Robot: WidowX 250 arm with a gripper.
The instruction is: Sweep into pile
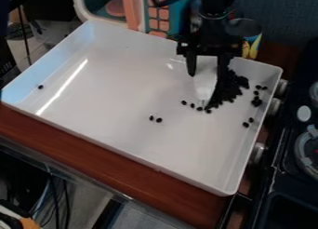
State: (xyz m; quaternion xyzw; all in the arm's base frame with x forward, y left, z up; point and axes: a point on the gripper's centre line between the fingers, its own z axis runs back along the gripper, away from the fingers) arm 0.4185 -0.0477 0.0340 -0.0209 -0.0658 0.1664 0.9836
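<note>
Before you is a glossy white tray (105, 102), pale blue along its wall at ten o'clock; a bright white streak crosses its floor at nine; your black gripper (204, 81) and the whitish tool (205, 88) are toward one; the pile (231, 86) and loose bits (159, 120) are solid black; the tabletop (124, 163) at seven is reddish brown; at twelve, you have a teal panel (152, 1) patterned with a grid of salmon-pink squares (163, 25).
</note>
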